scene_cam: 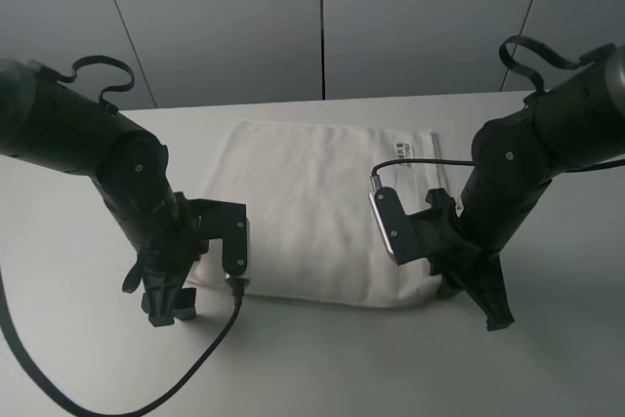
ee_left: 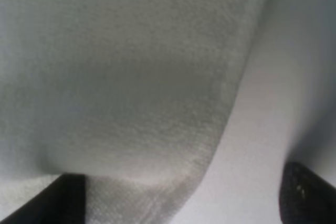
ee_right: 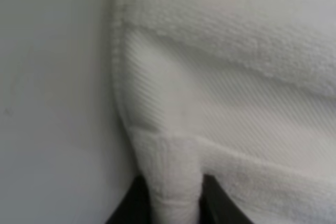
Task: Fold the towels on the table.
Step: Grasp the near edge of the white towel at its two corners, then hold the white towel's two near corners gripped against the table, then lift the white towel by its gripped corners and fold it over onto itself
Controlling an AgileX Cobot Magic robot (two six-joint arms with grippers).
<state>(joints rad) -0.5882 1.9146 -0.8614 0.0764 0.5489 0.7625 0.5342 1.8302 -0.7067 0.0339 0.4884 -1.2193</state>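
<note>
We see one cream terry towel (scene_cam: pixel 312 212) lying flat near the middle of the white desk (scene_cam: pixel 88 358), its long side running across the high view. A small dark-printed label (scene_cam: pixel 408 153) sits near its far right corner. In the right wrist view the woven border band (ee_right: pixel 236 124) runs along the towel's edge between strips of thicker pile.

At the towel's near right corner, the right tool (scene_cam: pixel 488 305) is down at the cloth. Its wrist view shows a narrow ridge of the hem standing up between the two dark fingers (ee_right: pixel 131 205), which press against it on both sides, so we read this tool as clamped on the towel.

At the near left corner sits the left tool (scene_cam: pixel 171 308), low over the desk. In its wrist view the fingers (ee_left: pixel 58 198) stand wide apart: one lies over the cloth, the other over bare desk beyond the towel's rounded corner. Nothing is gripped between them.

A black cable (scene_cam: pixel 146 393) loops across the desk in front of the left arm. Behind the desk stands a grey panelled wall (scene_cam: pixel 322 17).
</note>
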